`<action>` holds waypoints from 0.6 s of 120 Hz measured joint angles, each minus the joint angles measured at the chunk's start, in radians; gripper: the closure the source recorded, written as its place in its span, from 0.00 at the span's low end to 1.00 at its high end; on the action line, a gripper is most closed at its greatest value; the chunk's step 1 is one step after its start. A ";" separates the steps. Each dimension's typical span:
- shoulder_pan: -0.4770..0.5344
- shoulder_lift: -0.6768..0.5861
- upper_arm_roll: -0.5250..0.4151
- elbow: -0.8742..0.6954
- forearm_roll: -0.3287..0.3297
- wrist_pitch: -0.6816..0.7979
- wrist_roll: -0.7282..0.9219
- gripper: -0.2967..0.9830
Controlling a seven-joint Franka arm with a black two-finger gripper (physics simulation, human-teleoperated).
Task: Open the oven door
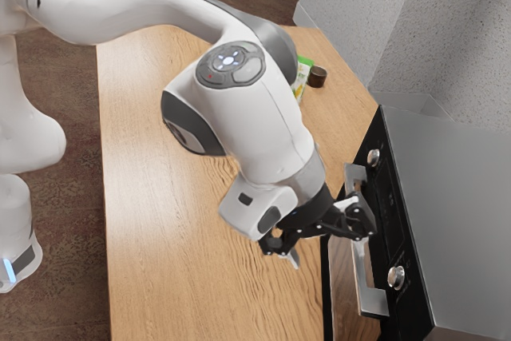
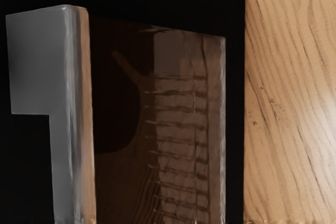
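The black gripper (image 1: 329,248) is at the oven front in the exterior view, its two fingers spread wide. One finger overlaps the middle of the silver handle (image 1: 374,301); the other is out over the table side. Whether the near finger touches the handle cannot be told. Behind the handle, the dark-framed oven door (image 1: 343,281) looks shut. In the wrist view, the handle (image 2: 79,129) runs along the door's glass (image 2: 178,124), with one end bracket showing and nothing held in front of it.
The wooden table (image 1: 168,221) lies beneath the arm. Two round knobs (image 1: 396,277) project from the oven's black panel, near the hand. At the table's far end are a small brown cylinder (image 1: 317,77) and a green-and-white box (image 1: 303,76), partly behind the arm.
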 joint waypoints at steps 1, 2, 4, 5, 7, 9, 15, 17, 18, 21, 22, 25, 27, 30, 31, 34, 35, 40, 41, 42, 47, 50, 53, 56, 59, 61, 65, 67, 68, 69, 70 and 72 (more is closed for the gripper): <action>0.001 0.000 0.001 -0.001 0.001 0.001 -0.001 0.23; 0.003 -0.001 0.001 -0.001 0.002 0.001 -0.001 0.23; 0.006 -0.002 0.002 -0.003 0.003 0.003 -0.003 0.23; 0.008 -0.002 0.002 -0.003 0.004 0.003 -0.003 0.23; 0.011 -0.003 0.003 -0.004 0.005 0.004 -0.005 0.23; 0.013 -0.004 0.003 -0.004 0.006 0.005 -0.006 0.23; 0.017 -0.006 0.005 -0.005 0.008 0.008 -0.010 0.23; 0.017 -0.007 0.005 -0.005 0.008 0.008 -0.011 0.23; 0.017 -0.007 0.005 -0.005 0.009 0.009 -0.012 0.23; 0.017 -0.007 0.006 -0.005 0.009 0.010 -0.013 0.23; 0.017 -0.007 0.006 -0.005 0.010 0.010 -0.014 0.23; 0.016 -0.007 0.006 -0.005 0.010 0.011 -0.016 0.23; 0.015 -0.007 0.006 -0.005 0.010 0.011 -0.017 0.23; 0.013 -0.007 0.007 -0.006 0.011 0.012 -0.018 0.23; 0.011 -0.007 0.009 -0.006 0.011 0.012 -0.019 0.23; 0.009 -0.006 0.014 -0.006 0.011 0.013 -0.020 0.23; 0.009 -0.006 0.016 -0.006 0.011 0.013 -0.021 0.23; 0.010 -0.004 0.023 -0.006 0.010 0.015 -0.023 0.23; 0.011 -0.004 0.024 -0.006 0.010 0.015 -0.023 0.23; 0.012 -0.003 0.025 -0.006 0.010 0.015 -0.024 0.23; 0.015 -0.002 0.028 -0.006 0.009 0.016 -0.026 0.23; 0.016 -0.002 0.030 -0.006 0.009 0.017 -0.027 0.23; 0.017 -0.002 0.031 -0.005 0.008 0.017 -0.028 0.23; 0.017 -0.002 0.032 -0.006 0.008 0.018 -0.029 0.23; 0.012 -0.002 0.037 -0.006 0.007 0.018 -0.030 0.23; 0.011 -0.002 0.040 -0.009 0.006 0.019 -0.030 0.23; 0.012 -0.003 0.044 -0.015 0.005 0.019 -0.031 0.23; 0.013 -0.003 0.045 -0.018 0.005 0.020 -0.032 0.23; 0.014 -0.003 0.046 -0.019 0.005 0.020 -0.032 0.23; 0.014 -0.003 0.046 -0.020 0.005 0.020 -0.033 0.23; 0.015 -0.003 0.047 -0.022 0.004 0.020 -0.033 0.23; 0.016 -0.003 0.047 -0.024 0.003 0.021 -0.034 0.23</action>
